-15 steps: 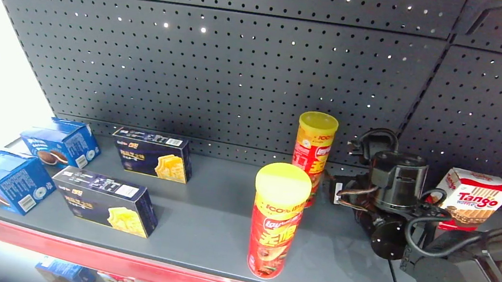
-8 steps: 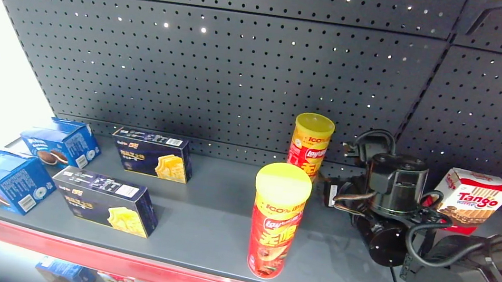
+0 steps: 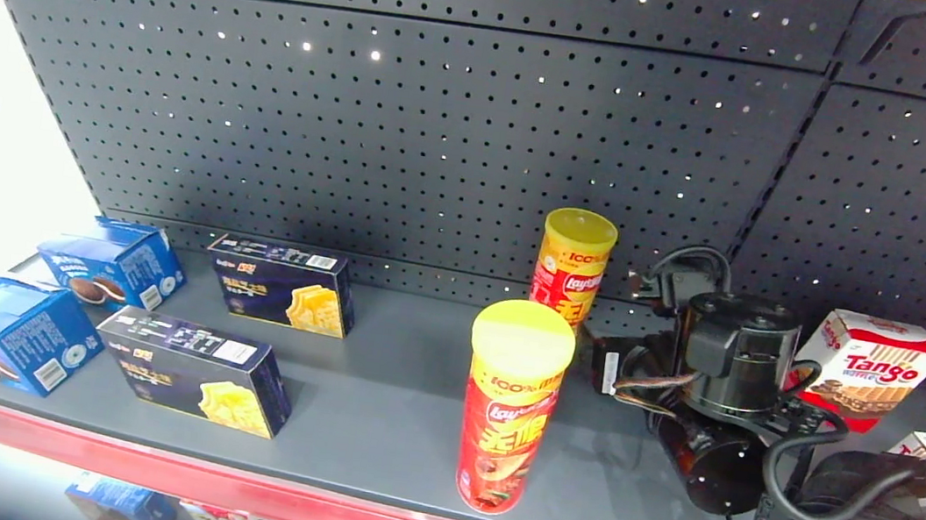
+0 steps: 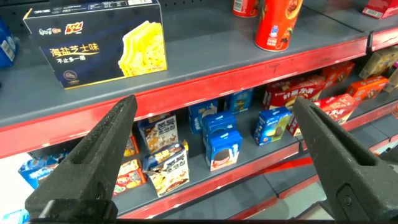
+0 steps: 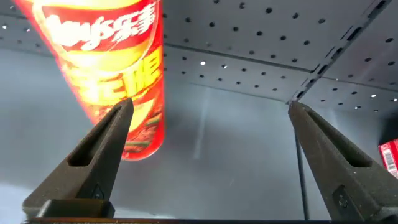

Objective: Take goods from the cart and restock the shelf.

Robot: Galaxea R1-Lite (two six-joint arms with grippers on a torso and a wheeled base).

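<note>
While the rear chip can (image 3: 573,265) is standing upright on the shelf (image 3: 374,408), the right gripper (image 5: 210,106) is hovering just beside it, jaws apart; the left gripper (image 4: 214,99) is gaping too.

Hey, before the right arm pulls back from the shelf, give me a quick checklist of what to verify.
1. Rear chip can upright on the shelf: ok.
2. Right claw open, nothing between its fingers: ok.
3. Gap between that can and the claw's nearer finger: cannot tell; they overlap in the right wrist view.
4. Front chip can upright, apart from the right arm: ok.
5. Left claw open and empty: ok.
6. Wafer box clear of the right arm: cannot tell; the arm overlaps its edge.
</note>
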